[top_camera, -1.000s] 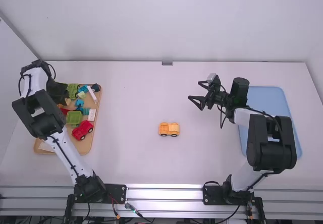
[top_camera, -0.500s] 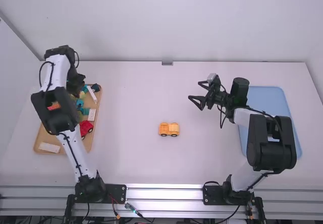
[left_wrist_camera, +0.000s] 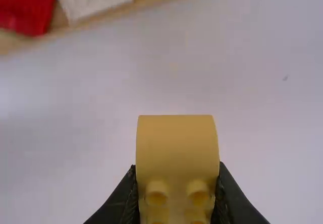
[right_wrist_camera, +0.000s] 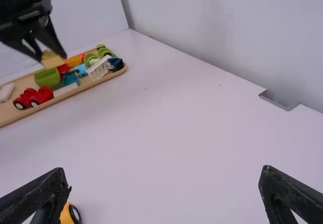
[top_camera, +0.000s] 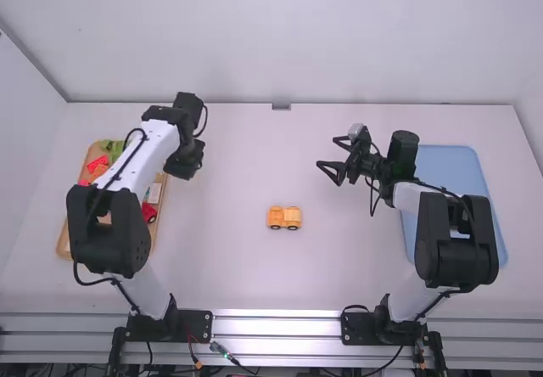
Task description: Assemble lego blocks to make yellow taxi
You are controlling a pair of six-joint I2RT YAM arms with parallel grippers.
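Left wrist view: the left gripper [left_wrist_camera: 177, 171] is closed on a yellow block [left_wrist_camera: 176, 148] with a rounded face, gripped from both sides. It is positioned over the worktop [top_camera: 254, 284], just beside the wooden tray [right_wrist_camera: 11, 112] at the left edge. The yellow-orange wheeled vehicle [top_camera: 284, 217], presumably the taxi body, stands upright midway between the left and right edges, somewhat nearer the near edge. Judged step: carry the block to the vehicle. Maintain firm, even pressure; align studs and sockets squarely before pressing straight down. An off-centre press could roll the vehicle or twist the block, so brace the vehicle with the right gripper [right_wrist_camera: 164, 170], which is spread and empty toward the right edge. Coordinate both approaches to prevent finger contact. Keep clear of the red wheeled vehicle [right_wrist_camera: 43, 95] in the wooden tray. The blue tray [top_camera: 450, 165] lies at the right edge, beside the right arm.
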